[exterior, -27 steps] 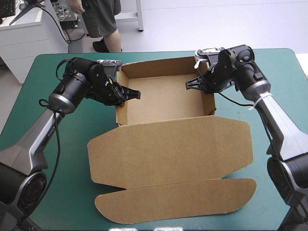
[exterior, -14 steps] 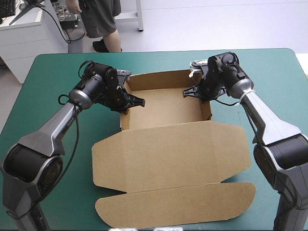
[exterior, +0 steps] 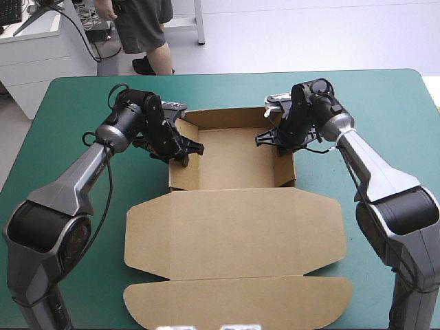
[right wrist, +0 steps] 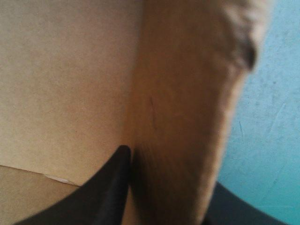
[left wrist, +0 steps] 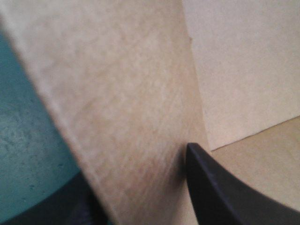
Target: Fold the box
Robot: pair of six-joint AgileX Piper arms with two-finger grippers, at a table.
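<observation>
The brown box (exterior: 234, 159) stands as an open tray at the table's middle back, its lid (exterior: 234, 230) lying flat toward the near edge. My left gripper (exterior: 187, 147) is opening around the tray's left wall (left wrist: 117, 93), one black finger (left wrist: 220, 187) inside the tray and the other outside. On the opposite side, my right gripper (exterior: 270, 137) is opening around the right wall (right wrist: 187, 117), with its inner finger (right wrist: 103, 187) against the board. Both walls stand upright between the fingers.
The lid's rounded front flap (exterior: 237, 302) reaches close to the table's near edge. Bare teal-green cover (exterior: 62, 110) lies to the left and right of the box.
The whole box has slid toward the near edge, with both grippers moving along at its side walls. The arms have drawn in closer to each other.
</observation>
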